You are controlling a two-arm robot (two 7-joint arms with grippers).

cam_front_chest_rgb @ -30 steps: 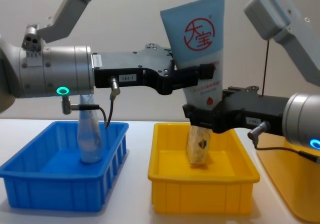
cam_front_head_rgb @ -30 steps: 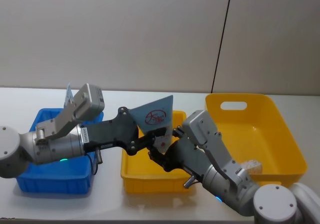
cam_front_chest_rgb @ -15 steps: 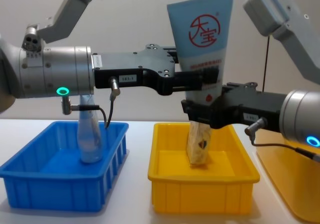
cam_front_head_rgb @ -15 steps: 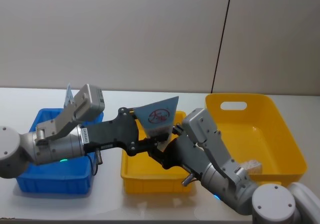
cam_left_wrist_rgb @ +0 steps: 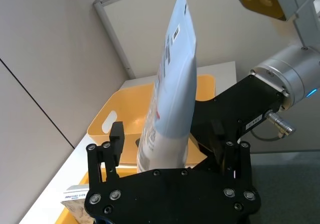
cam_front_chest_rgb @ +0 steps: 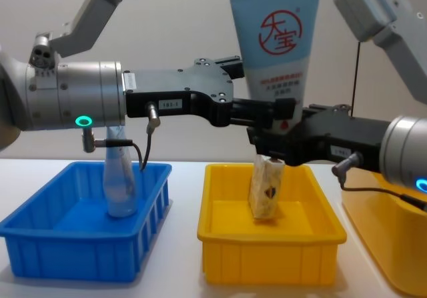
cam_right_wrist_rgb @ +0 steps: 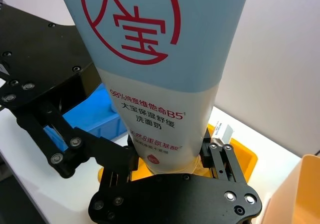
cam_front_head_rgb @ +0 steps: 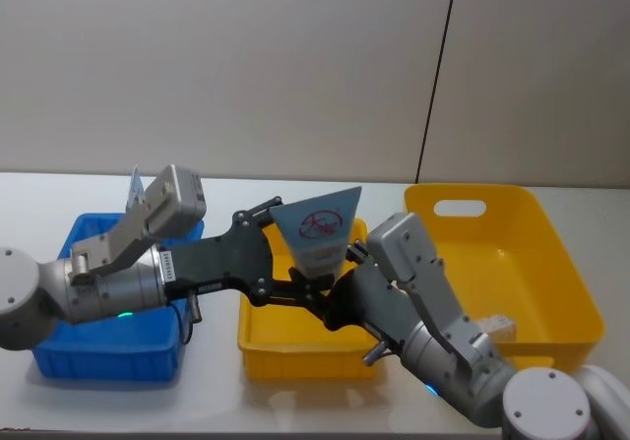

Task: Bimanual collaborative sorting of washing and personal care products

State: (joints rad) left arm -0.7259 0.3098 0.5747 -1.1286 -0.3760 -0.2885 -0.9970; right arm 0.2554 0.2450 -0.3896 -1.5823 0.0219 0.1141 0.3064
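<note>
A large pale-blue tube [cam_front_chest_rgb: 277, 45] with a red circular logo stands upright in the air above the small yellow tray [cam_front_chest_rgb: 267, 251]. My right gripper [cam_front_chest_rgb: 277, 145] is shut on its lower white end, as the right wrist view shows for the tube [cam_right_wrist_rgb: 160, 83] and the gripper [cam_right_wrist_rgb: 170, 159]. My left gripper [cam_left_wrist_rgb: 172, 144] is open, its fingers [cam_left_wrist_rgb: 116, 134] spread on either side of the tube [cam_left_wrist_rgb: 170, 98] without touching it. In the head view the left gripper [cam_front_head_rgb: 290, 253] and right gripper [cam_front_head_rgb: 330, 292] meet below the tube [cam_front_head_rgb: 317, 231]. A beige carton [cam_front_chest_rgb: 265, 188] stands in the small yellow tray.
A blue tray [cam_front_chest_rgb: 80, 225] at the left holds a clear bottle [cam_front_chest_rgb: 120, 185]. A large yellow bin [cam_front_head_rgb: 532, 263] at the right holds another carton [cam_front_head_rgb: 497, 327]. Both arms cross over the small yellow tray [cam_front_head_rgb: 295, 356].
The tube has shifted right and turned more upright, carried by my right gripper. My left gripper's fingers have come off the tube and stayed in place.
</note>
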